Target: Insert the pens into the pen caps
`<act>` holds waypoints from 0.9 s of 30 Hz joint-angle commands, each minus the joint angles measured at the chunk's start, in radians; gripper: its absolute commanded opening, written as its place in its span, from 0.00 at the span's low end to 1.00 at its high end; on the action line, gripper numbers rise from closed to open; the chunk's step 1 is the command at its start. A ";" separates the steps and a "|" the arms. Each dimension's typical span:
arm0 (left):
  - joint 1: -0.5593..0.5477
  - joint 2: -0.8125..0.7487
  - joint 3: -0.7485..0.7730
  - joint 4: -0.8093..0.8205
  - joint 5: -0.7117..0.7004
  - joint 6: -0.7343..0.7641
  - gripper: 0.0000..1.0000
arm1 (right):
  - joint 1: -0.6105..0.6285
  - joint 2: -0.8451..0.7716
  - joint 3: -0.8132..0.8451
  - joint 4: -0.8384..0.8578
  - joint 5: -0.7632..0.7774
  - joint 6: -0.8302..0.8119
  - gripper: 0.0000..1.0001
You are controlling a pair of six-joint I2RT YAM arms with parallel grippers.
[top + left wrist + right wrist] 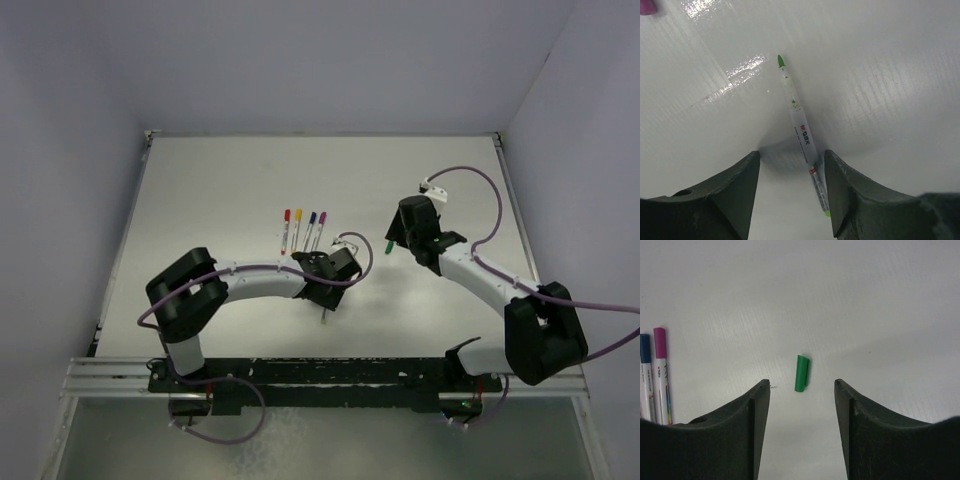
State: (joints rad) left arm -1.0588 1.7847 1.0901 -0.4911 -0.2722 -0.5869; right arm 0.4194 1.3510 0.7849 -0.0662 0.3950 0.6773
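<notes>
Left gripper point(792, 156) spread, straddling green pen point(801, 125); right gripper point(801, 384) spread, green cap point(801, 373) just ahead. Four pens point(298, 222) look capped; you've one left.

Left arm point(250, 272) and right arm point(480, 275): white tubular links, bulky black joint housings. Thin purple cable point(470, 172) runs along each. Small white camera block point(432, 186) at right wrist. Left pincer point(791, 156), right pincer point(801, 384): broad matte dark-grey fingers point(730, 435), blunt tapered tips, round hole low on one finger. Black base rail point(320, 372) carries both arms; more purple cable beneath.
</notes>
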 commanded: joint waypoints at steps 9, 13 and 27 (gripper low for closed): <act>-0.006 0.081 0.030 -0.048 0.050 0.021 0.37 | -0.001 0.007 0.006 0.023 -0.011 -0.011 0.57; -0.007 0.101 0.017 -0.044 0.079 0.027 0.25 | -0.001 -0.003 0.008 0.001 -0.010 -0.005 0.57; -0.007 0.075 -0.041 -0.022 0.124 0.044 0.00 | 0.002 0.014 -0.001 -0.057 -0.039 0.044 0.55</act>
State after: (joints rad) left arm -1.0626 1.8168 1.1156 -0.4656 -0.2104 -0.5541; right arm 0.4194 1.3548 0.7849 -0.1089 0.3725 0.6971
